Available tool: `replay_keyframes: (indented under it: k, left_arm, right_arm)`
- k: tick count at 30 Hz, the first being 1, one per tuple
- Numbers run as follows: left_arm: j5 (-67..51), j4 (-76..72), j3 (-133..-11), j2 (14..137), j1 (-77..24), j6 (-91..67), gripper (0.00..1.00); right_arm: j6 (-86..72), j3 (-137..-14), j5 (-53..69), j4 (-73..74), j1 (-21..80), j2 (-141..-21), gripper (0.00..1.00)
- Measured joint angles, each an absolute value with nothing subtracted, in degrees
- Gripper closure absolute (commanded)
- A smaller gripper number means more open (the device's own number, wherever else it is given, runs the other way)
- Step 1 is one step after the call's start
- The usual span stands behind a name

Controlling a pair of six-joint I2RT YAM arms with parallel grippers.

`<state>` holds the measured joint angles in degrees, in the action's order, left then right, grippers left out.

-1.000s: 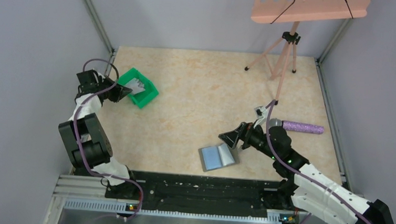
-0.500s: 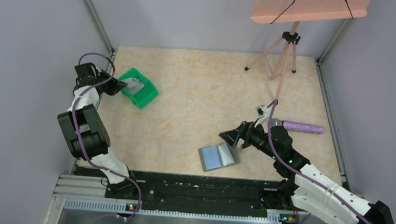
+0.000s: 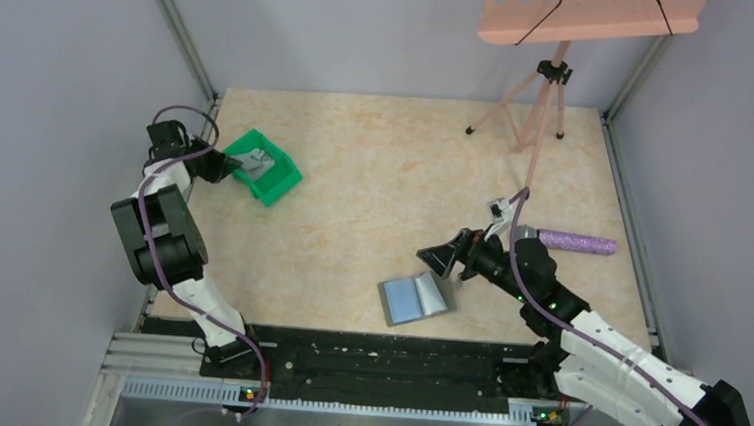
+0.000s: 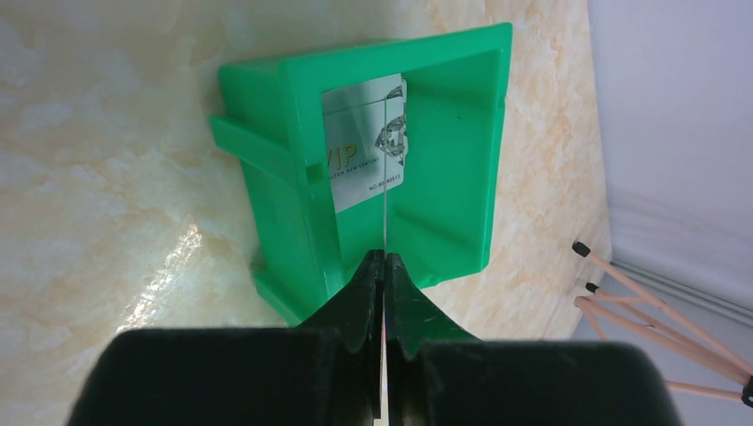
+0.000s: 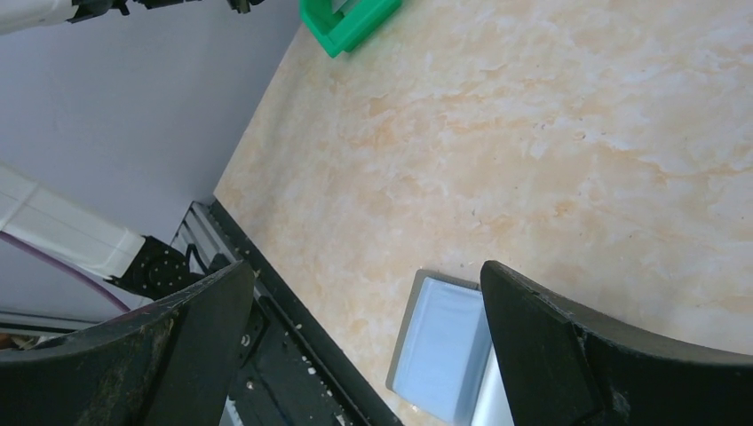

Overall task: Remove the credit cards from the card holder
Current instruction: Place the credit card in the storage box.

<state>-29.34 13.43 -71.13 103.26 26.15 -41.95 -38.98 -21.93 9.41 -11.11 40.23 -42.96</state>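
Left tool shifted, gripping card, beige tabletop, grey walls

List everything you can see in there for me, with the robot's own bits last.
card holder: one, grey with blue-grey inside, lying open near the right arm.
VIP card: one, silver, inside the green bin.
held card: one, seen edge-on, over the bin.
green bin: one, green, far left of the table.
purple cylinder: one, purple, right side.
tripod: one, peach, far right corner.
board: one, peach, above the tripod.
table: one, beige marbled.
left gripper: one, black, shut on the held card.
right gripper: one, black, open, beside the card holder.
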Motion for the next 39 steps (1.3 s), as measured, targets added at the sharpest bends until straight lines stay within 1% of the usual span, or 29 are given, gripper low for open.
replay_keyframes:
  k: [10, 14, 18, 27, 31, 36, 39]
  left_arm:
    - [-28.88, 12.05, -72.4, 106.78, 26.11, -42.89, 1.0]
    - [-28.16, 12.01, -72.9, 106.8, 25.87, -43.18, 0.94]
    - [-27.35, 12.01, -73.43, 106.8, 25.76, -43.33, 0.83]
    - [-26.92, 12.19, -74.5, 107.42, 25.58, -43.33, 0.7]
    - [-26.7, 12.91, -75.68, 107.42, 25.28, -43.29, 0.59]
    - [-26.22, 14.06, -77.45, 107.42, 24.86, -43.07, 0.53]
    - [-25.82, 14.46, -78.08, 107.39, 24.51, -42.83, 0.53]
  right_arm:
    - [-38.68, -21.93, 8.97, -11.09, 40.23, -44.12, 0.01]
    - [-38.48, -21.93, 8.75, -11.09, 40.23, -44.12, 0.01]
    - [-38.17, -21.93, 8.51, -11.07, 40.23, -44.14, 0.01]
    - [-37.47, -21.93, 8.43, -11.07, 40.23, -45.25, 0.01]
    - [-37.43, -21.93, 8.43, -11.05, 40.23, -45.28, 0.01]
    - [-36.91, -21.93, 8.1, -11.05, 40.23, -45.25, 0.01]
    - [-36.18, -21.93, 7.57, -10.81, 40.23, -45.23, 0.01]
